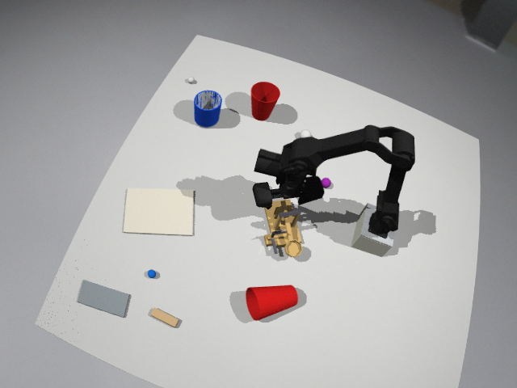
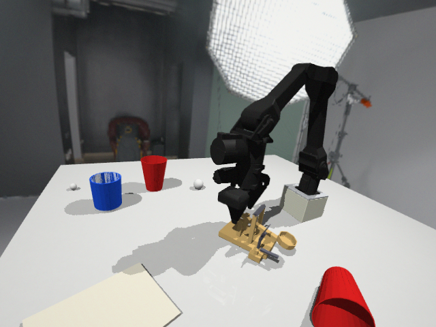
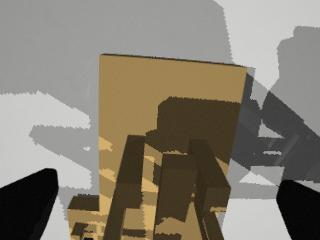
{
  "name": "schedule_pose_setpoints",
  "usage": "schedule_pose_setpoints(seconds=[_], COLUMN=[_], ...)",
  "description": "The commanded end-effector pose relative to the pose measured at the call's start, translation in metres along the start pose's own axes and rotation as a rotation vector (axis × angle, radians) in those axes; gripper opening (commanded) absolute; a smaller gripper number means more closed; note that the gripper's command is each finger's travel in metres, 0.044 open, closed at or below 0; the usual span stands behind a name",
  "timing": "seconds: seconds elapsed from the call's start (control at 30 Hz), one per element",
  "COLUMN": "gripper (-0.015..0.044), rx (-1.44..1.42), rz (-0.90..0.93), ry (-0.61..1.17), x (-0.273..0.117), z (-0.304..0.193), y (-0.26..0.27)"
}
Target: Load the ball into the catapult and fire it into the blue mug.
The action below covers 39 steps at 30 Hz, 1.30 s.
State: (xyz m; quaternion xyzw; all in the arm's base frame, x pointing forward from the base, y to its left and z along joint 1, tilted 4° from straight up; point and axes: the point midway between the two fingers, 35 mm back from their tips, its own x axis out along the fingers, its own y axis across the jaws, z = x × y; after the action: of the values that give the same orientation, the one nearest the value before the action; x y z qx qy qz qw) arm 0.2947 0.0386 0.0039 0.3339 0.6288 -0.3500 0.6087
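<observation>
The wooden catapult (image 1: 271,215) (image 2: 229,232) (image 3: 130,85) stands on the table, its round cup (image 1: 293,248) (image 2: 287,240) empty and at the end away from the mugs. My gripper (image 1: 283,204) (image 2: 242,215) (image 3: 172,186) is open and empty, low over the base's other end, with its fingers on either side of the base. The blue mug (image 1: 206,116) (image 2: 106,195) stands upright at the back left. A purple ball (image 1: 325,182) lies just behind my gripper; the arm hides it in the exterior view. A white ball (image 1: 305,133) (image 2: 198,183) lies farther back.
A red cup (image 1: 262,106) (image 2: 154,176) stands beside the mug; another red cup (image 1: 275,301) (image 2: 338,291) lies tipped at the front. A small white ball (image 1: 191,79) (image 2: 73,186), blue ball (image 1: 151,273), cream panel (image 1: 158,212) (image 2: 105,299), grey block (image 1: 103,297) and wooden block (image 1: 165,317) lie around.
</observation>
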Motion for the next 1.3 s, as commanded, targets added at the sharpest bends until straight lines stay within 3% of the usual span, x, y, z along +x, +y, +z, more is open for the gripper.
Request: schedule_pose_setpoints(seconds=[0.0,0.7,1.07,1.27], gripper=[0.0440,0.0440,0.0151,0.0111], rx=[0.003,0.003,0.003,0.003], rz=[-0.002,-0.002,0.000,0.000], ry=[-0.006,-0.005,0.000,0.000], x=[0.007,0.039,0.035,0.035], z=[0.001,0.001,0.001,0.001], y=[0.000,-0.002,-0.001,-0.001])
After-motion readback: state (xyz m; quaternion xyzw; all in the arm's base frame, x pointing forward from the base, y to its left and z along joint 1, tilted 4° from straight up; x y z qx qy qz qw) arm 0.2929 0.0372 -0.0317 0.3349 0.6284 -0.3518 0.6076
